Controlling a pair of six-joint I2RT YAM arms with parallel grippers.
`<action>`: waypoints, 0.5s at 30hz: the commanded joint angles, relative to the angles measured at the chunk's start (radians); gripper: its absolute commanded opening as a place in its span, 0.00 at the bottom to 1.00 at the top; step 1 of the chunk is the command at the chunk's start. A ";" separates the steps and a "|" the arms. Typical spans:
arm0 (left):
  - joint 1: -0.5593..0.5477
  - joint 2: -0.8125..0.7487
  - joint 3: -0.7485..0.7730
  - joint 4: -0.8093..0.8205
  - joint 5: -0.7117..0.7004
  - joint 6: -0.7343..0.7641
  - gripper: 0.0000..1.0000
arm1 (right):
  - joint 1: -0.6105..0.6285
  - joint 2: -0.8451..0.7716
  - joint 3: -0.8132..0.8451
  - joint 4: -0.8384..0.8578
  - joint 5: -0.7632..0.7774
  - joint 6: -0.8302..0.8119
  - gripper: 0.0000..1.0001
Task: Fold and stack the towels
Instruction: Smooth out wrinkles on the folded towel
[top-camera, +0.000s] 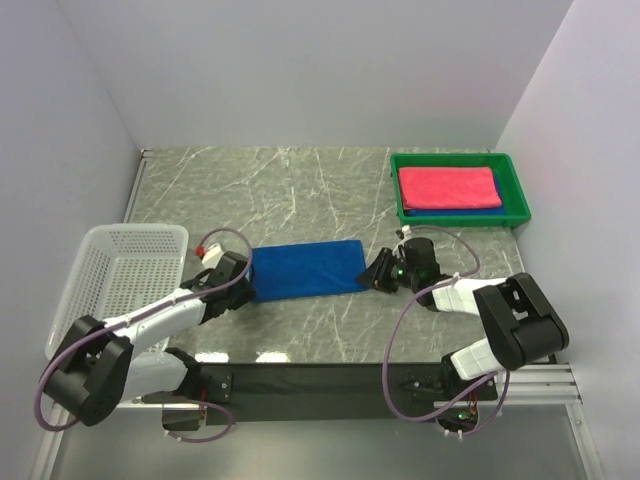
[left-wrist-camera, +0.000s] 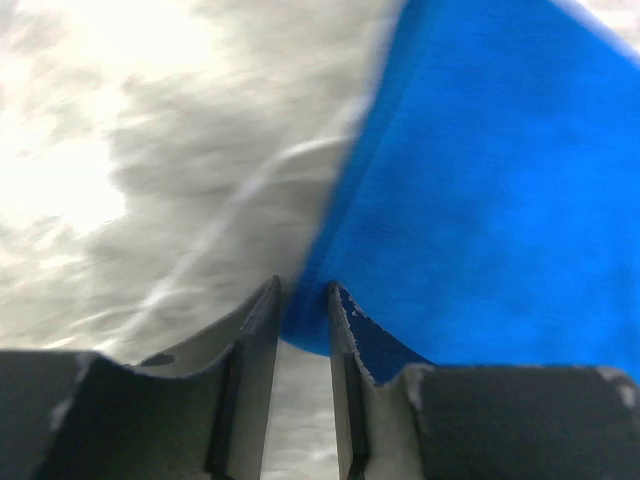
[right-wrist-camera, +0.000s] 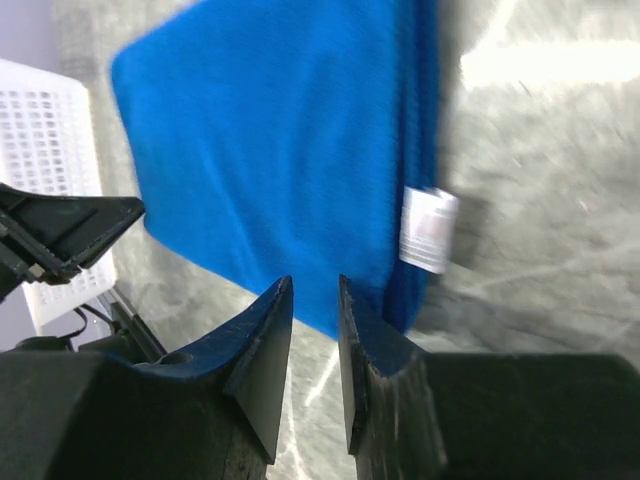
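Red towel (top-camera: 448, 186) is stacked in the tray (top-camera: 398, 190); blue towel (top-camera: 305, 270) still needs folding. Left gripper (left-wrist-camera: 303, 290) is at its corner; right gripper (right-wrist-camera: 315, 285) is nearly pressed together, grip unclear.

L arm (top-camera: 165, 315) + R arm (top-camera: 460, 293): white links, blk joints, purple cables (top-camera: 388, 350) looping off. L gripper (left-wrist-camera: 304, 292), R gripper (right-wrist-camera: 314, 285): dk grey tapered fingers, edges chipped.
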 joint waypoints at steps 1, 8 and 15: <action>0.037 -0.044 -0.076 0.012 0.024 -0.091 0.31 | 0.004 0.046 -0.048 0.067 0.004 0.027 0.32; 0.082 -0.171 -0.164 -0.024 0.042 -0.144 0.31 | -0.019 0.054 -0.106 0.111 0.007 0.064 0.31; 0.120 -0.198 -0.135 -0.084 0.053 -0.110 0.33 | -0.019 -0.047 -0.074 0.004 0.067 0.013 0.32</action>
